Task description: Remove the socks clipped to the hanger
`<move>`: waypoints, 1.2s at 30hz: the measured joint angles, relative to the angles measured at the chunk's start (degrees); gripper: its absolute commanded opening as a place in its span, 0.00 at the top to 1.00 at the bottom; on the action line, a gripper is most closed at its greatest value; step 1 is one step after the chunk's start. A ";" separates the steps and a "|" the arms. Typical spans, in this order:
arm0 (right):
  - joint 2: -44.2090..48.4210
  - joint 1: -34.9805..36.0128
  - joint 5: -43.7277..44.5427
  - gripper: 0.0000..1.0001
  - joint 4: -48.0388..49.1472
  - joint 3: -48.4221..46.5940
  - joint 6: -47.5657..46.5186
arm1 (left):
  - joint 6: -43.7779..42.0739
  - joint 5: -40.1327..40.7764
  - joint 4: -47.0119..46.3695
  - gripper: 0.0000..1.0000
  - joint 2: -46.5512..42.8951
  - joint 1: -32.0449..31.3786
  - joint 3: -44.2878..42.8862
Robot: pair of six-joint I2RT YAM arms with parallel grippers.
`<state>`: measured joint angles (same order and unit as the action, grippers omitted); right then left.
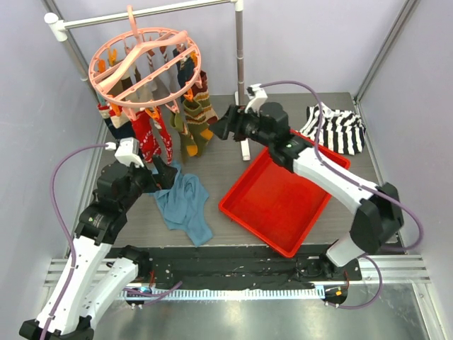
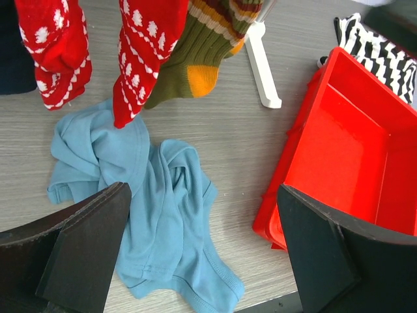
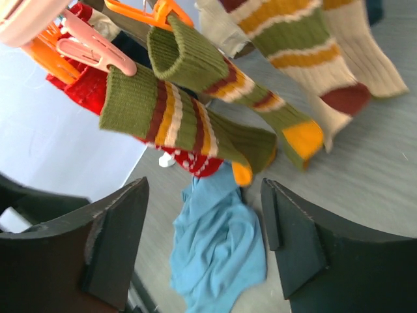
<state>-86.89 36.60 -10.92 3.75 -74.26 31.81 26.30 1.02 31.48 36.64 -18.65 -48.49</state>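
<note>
The salmon-pink ring hanger (image 1: 145,67) hangs by its hook from the grey rail at the back left. Several socks stay clipped under it: red-white ones (image 1: 150,134), olive-orange striped ones (image 1: 197,127), navy and beige ones. My right gripper (image 1: 225,124) is open and empty, level with the olive socks (image 3: 189,124) and just right of them. Orange and pink clips (image 3: 98,49) hold their cuffs. My left gripper (image 1: 164,172) is open and empty, high over the table below the red socks (image 2: 146,45).
A plain blue cloth (image 1: 185,202) lies crumpled on the table under the hanger. A red tray (image 1: 283,198) stands right of centre. A black-and-white striped garment (image 1: 336,127) lies at the back right. The rail's white foot (image 2: 262,65) stands between socks and tray.
</note>
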 measured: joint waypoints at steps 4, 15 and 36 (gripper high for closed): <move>-7.08 3.26 1.79 0.25 5.68 -2.84 -2.93 | 0.00 0.09 0.02 0.00 0.11 0.00 0.00; -19.87 10.73 6.82 0.37 14.05 -6.45 -10.73 | -0.76 0.04 0.07 0.00 0.07 0.00 0.00; -13.79 15.58 11.67 0.99 16.48 -6.36 -10.75 | -1.29 -0.74 0.02 0.00 -0.17 0.00 0.00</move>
<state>-100.68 52.18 0.75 20.23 -80.62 21.06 25.02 0.27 31.51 36.47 -18.65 -48.49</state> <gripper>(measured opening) 0.028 0.996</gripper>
